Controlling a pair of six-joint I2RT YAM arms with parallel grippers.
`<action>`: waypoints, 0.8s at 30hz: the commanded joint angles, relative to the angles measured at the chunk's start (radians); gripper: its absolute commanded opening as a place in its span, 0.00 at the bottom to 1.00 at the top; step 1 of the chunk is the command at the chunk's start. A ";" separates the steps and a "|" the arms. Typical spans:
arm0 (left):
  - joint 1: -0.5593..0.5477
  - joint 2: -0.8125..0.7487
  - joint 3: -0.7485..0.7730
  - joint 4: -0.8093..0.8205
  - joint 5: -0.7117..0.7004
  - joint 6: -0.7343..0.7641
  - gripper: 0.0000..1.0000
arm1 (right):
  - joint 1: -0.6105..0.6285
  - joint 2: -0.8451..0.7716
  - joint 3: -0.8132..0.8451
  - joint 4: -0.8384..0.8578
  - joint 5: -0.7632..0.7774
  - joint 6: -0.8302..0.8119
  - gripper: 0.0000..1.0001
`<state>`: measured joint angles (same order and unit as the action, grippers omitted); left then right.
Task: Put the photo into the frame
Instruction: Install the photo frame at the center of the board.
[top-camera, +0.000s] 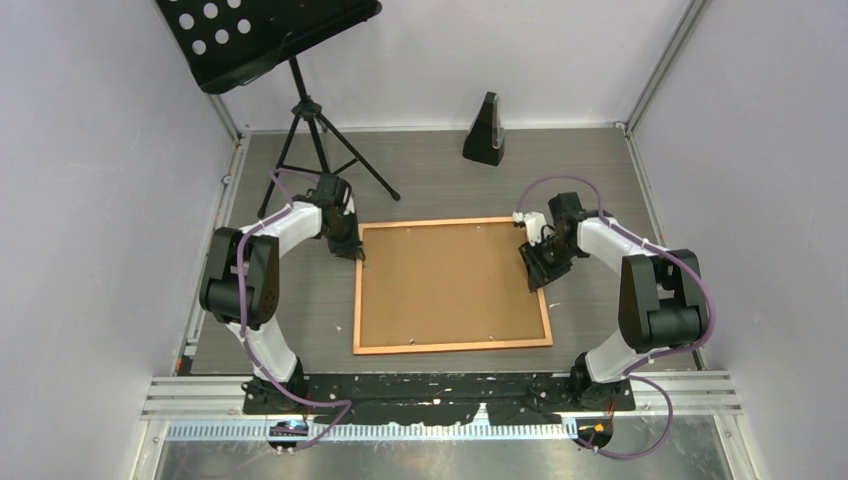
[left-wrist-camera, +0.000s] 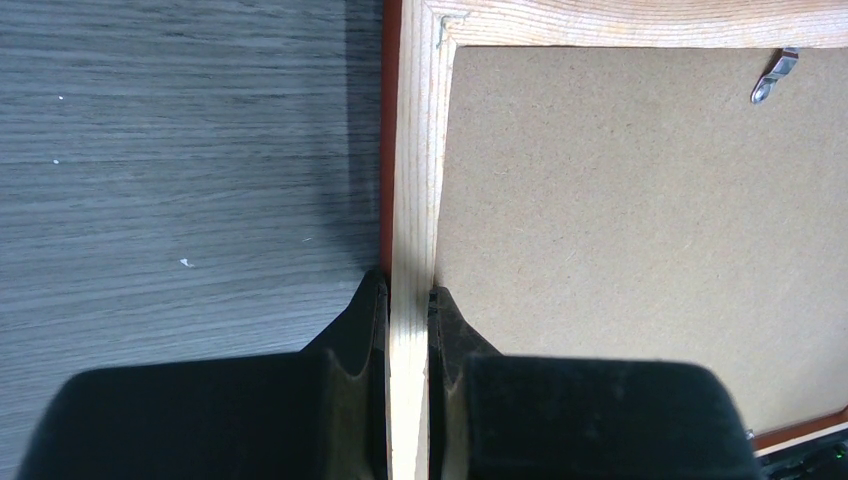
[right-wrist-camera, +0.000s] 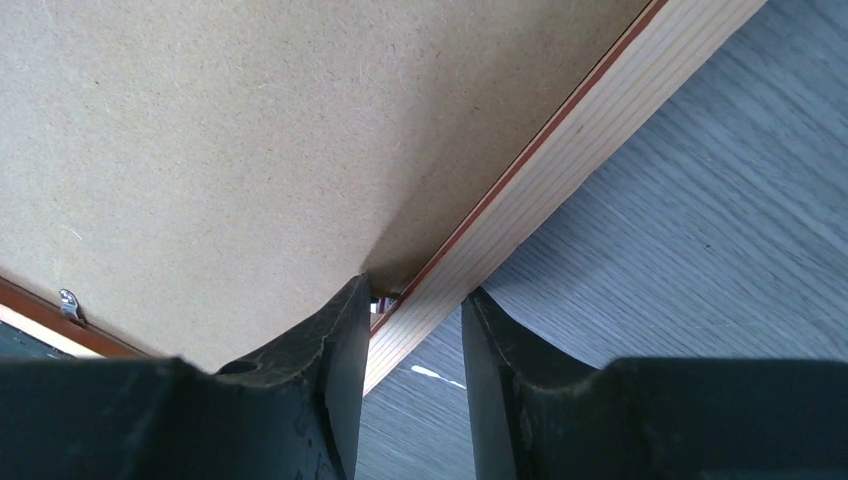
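Gripping the frame (left-wrist-camera: 412, 180) by its left rail near the far corner, your left gripper (left-wrist-camera: 408, 300) is clamped on it, a pad pressed against each side of the bare wood. Your right gripper (right-wrist-camera: 415, 300) straddles the right rail with its fingers apart, and the outer one stands clear of the wood. The frame lies face down on the table (top-camera: 600, 180), with the brown backing board (top-camera: 450, 285) seated in it under small metal turn clips (left-wrist-camera: 775, 77). The photo shows in no view, so you cannot tell whether it lies beneath the board. Treat the frame as light and stiff but thin-railed. Hold it on opposite rails close to the corners, never on the board, which would likely flex. Any glass would make it fragile, so keep it level.
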<state>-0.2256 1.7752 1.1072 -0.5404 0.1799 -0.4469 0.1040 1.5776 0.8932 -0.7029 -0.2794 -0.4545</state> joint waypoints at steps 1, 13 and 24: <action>0.014 -0.006 -0.020 0.016 -0.019 -0.019 0.00 | -0.024 0.029 0.002 0.071 0.172 -0.096 0.26; 0.014 -0.001 -0.022 0.017 -0.010 -0.024 0.00 | -0.028 0.031 0.033 0.058 0.117 -0.036 0.59; 0.013 -0.003 -0.020 0.019 -0.009 -0.027 0.00 | -0.048 0.046 0.077 0.025 0.059 0.009 0.60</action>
<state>-0.2256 1.7752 1.1053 -0.5373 0.1844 -0.4641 0.0822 1.6047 0.9260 -0.6952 -0.2501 -0.4538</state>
